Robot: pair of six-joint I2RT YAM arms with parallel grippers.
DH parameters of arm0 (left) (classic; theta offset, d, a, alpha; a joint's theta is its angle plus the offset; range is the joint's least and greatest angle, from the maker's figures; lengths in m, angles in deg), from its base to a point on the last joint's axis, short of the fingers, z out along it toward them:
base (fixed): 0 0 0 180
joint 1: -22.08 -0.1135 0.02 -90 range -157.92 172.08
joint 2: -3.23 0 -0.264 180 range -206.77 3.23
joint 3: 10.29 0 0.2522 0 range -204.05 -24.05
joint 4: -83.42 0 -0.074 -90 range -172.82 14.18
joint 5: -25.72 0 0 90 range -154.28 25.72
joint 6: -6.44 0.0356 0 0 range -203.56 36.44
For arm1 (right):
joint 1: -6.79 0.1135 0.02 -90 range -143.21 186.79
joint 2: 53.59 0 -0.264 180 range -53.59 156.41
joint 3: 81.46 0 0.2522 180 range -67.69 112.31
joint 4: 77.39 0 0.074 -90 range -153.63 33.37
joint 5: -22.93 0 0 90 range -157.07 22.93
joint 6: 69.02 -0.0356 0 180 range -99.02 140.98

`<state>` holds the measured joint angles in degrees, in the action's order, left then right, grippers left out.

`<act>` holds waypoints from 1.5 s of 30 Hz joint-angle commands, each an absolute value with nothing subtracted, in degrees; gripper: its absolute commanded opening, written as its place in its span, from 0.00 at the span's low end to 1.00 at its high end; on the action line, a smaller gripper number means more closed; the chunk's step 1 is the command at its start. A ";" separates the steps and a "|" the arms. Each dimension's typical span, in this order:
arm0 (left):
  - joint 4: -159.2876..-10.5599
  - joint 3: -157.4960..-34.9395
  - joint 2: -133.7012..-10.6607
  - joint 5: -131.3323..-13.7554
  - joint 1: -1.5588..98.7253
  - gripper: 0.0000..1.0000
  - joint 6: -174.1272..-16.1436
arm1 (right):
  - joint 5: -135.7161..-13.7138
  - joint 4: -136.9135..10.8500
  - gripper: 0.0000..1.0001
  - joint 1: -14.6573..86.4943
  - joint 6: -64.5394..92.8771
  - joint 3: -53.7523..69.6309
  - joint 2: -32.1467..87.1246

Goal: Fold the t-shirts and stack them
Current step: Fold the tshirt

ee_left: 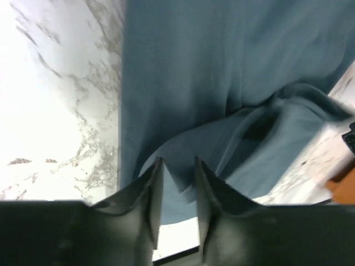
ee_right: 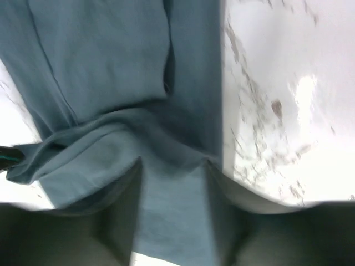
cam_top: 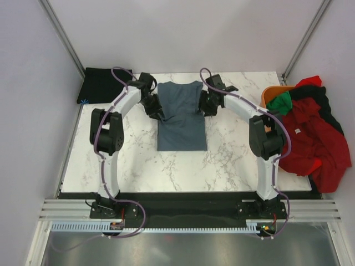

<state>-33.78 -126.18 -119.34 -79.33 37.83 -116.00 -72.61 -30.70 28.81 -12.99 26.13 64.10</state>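
A slate blue-grey t-shirt (cam_top: 182, 119) lies flat on the marble table (cam_top: 233, 160), its sides folded in and its neck toward the back. My left gripper (cam_top: 157, 113) is low over the shirt's left edge near the sleeve. In the left wrist view its jaws (ee_left: 177, 160) stand a little apart over a rumpled fold of the shirt (ee_left: 211, 66), pinching nothing. My right gripper (cam_top: 204, 108) is at the shirt's right edge. Its jaws (ee_right: 173, 162) stand open, with flat cloth (ee_right: 111, 66) lying under the gap.
A black t-shirt (cam_top: 102, 85) lies folded at the table's back left corner. At the right edge an orange basket (cam_top: 272, 93) is draped with red (cam_top: 310, 138), green (cam_top: 281, 102) and black shirts that spill over the table's side.
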 commanded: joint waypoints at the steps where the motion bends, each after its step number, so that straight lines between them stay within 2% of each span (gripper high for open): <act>1: -27.30 -138.42 -122.71 -82.56 34.22 0.39 -115.19 | -75.07 -27.61 0.63 27.10 -10.22 37.92 68.74; 2: -23.10 -141.70 -122.98 -82.30 33.26 0.43 -115.20 | -74.98 -24.98 0.69 26.22 -8.48 45.95 70.14; 5: -18.49 -151.21 -121.32 -79.49 32.28 0.59 -114.58 | -74.37 -16.09 0.73 24.73 -6.01 57.77 72.88; 7: -17.87 -149.66 -118.34 -78.17 32.19 0.66 -114.23 | -74.63 -14.67 0.73 24.28 -5.38 57.29 69.82; 9: -18.57 -145.63 -113.33 -78.17 32.37 0.66 -114.40 | -75.51 -16.15 0.73 24.28 -5.47 49.59 63.44; 10: -19.53 -139.60 -111.66 -78.26 32.80 0.66 -114.49 | -77.43 -17.65 0.73 24.37 -5.82 45.38 60.78; 12: -22.34 -132.11 -105.43 -78.52 33.51 0.66 -114.23 | -79.19 -23.25 0.74 24.63 -6.96 30.18 52.43; 13: -26.01 -124.32 -103.15 -78.69 34.38 0.66 -114.14 | -80.77 -25.20 0.74 24.89 -8.18 20.64 49.79; 17: -34.55 -107.23 -94.44 -80.71 36.05 0.65 -114.67 | -84.90 -32.32 0.74 25.95 -10.92 2.77 38.98; 20: -41.41 -96.06 -88.72 -82.65 37.20 0.64 -116.07 | -87.28 -36.81 0.73 27.09 -12.06 -5.43 36.07; 24: -46.60 -87.00 -85.11 -83.79 38.08 0.65 -117.39 | -89.31 -40.94 0.72 27.80 -12.59 -10.65 36.32; 31: -51.97 -81.45 -84.58 -83.88 38.87 0.65 -117.57 | -91.16 -45.61 0.68 27.80 -11.45 -13.47 42.99; 37: -55.39 -78.19 -86.95 -83.09 38.96 0.65 -117.31 | -91.51 -48.16 0.60 27.80 -11.36 -14.70 45.54; 45: -59.70 -75.90 -91.16 -83.27 39.49 0.65 -118.10 | -91.51 -48.86 0.44 27.71 -10.57 -14.78 47.83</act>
<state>-55.99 -76.43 -89.87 -82.70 39.03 -116.68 -92.09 -47.09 27.68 -11.79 -14.16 46.28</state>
